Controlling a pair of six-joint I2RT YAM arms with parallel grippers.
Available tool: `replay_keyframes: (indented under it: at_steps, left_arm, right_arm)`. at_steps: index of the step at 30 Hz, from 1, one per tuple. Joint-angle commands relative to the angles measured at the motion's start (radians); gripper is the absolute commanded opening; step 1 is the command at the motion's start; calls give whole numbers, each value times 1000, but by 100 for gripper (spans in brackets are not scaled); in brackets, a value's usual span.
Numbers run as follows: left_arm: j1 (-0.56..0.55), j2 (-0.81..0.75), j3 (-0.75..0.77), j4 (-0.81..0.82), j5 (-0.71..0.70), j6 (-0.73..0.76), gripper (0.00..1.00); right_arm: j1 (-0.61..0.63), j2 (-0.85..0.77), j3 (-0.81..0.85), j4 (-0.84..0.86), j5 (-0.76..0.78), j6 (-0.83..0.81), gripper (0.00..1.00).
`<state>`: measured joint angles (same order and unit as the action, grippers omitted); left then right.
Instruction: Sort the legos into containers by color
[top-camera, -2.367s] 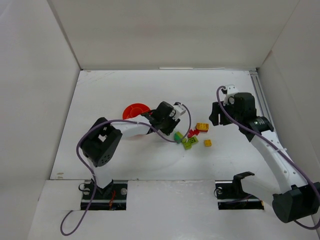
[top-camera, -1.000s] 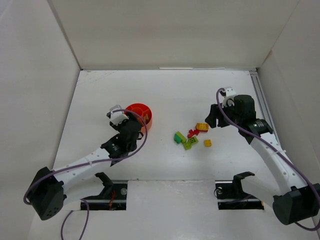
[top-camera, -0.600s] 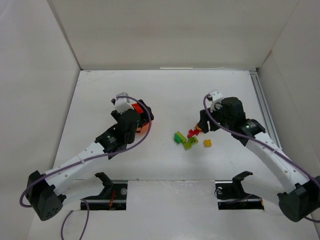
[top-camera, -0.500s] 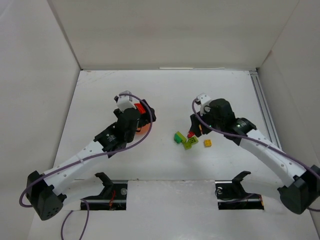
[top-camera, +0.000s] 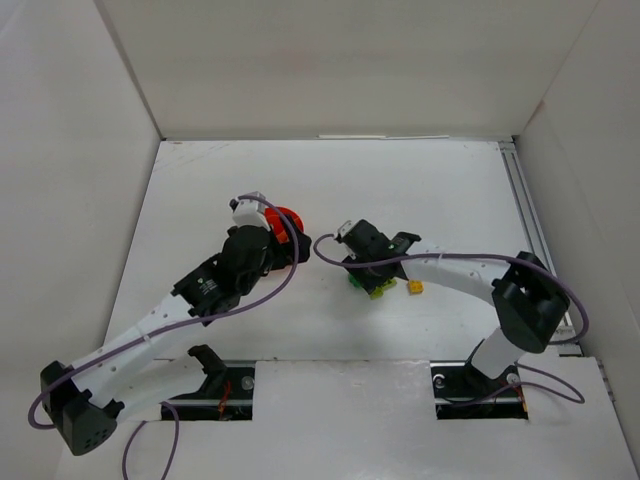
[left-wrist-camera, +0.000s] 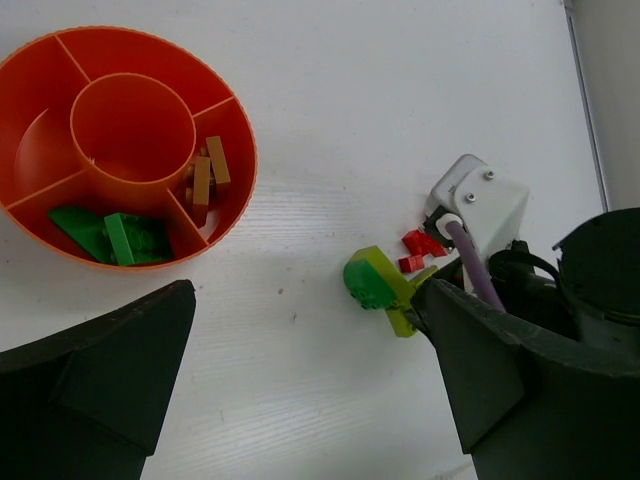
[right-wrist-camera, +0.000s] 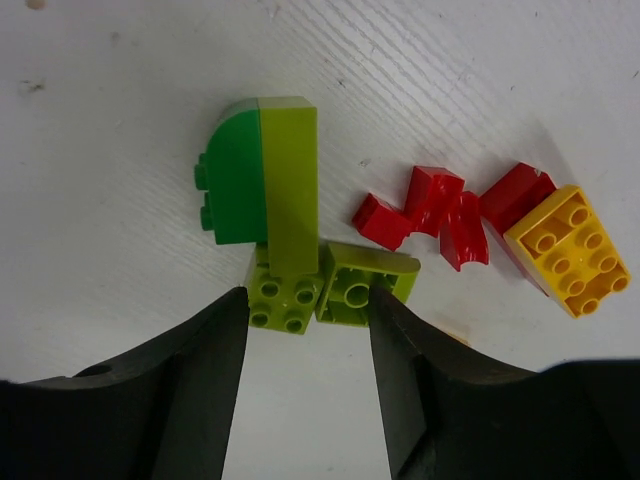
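The orange-red bowl (left-wrist-camera: 130, 130) lies upper left in the left wrist view, with green legos (left-wrist-camera: 115, 235) in one compartment and brown ones (left-wrist-camera: 205, 175) in another. My left gripper (left-wrist-camera: 305, 295) hangs open and empty above the table, between the bowl (top-camera: 288, 222) and the pile. My right gripper (right-wrist-camera: 305, 320) is down at the pile, jaws narrowed but open, straddling two lime bricks (right-wrist-camera: 285, 295). Beyond them lie a green brick (right-wrist-camera: 230, 185), a long lime brick (right-wrist-camera: 290, 190), red pieces (right-wrist-camera: 430, 210) and a yellow brick (right-wrist-camera: 565, 250). A small yellow brick (top-camera: 414, 287) sits apart.
The white enclosure walls (top-camera: 330, 70) close in the back and both sides. The right arm's wrist (left-wrist-camera: 480, 205) shows in the left wrist view right beside the pile. Both arms reach toward the table's middle, their heads a short way apart.
The right arm swung left and dropped onto the pile, its jaws narrowing. The left gripper opened wide and lifted back from beside the pile toward the bowl.
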<state>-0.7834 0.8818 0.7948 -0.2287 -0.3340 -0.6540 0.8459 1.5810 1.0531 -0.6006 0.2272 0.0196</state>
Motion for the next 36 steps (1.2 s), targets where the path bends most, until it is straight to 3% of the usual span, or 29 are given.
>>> replay_keyframes:
  at_steps: [1,8,12,28,36]
  left_arm:
    - [3,-10,-11,3,16,16,100]
    - [3,17,-2,3,16,34,100]
    - [3,17,-2,-6,7,34,100]
    - [3,-1,-2,-15,-13,34,100]
    - [3,-10,7,-34,-22,34,100]
  right_arm:
    - [7,23,59,-2,70,-23,56]
    - [7,70,59,56,32,-85,56]
    - [7,102,68,96,9,-122,47]
    - [7,158,58,171,-42,-142,52]
    - [-5,146,48,190,-51,-119,24]
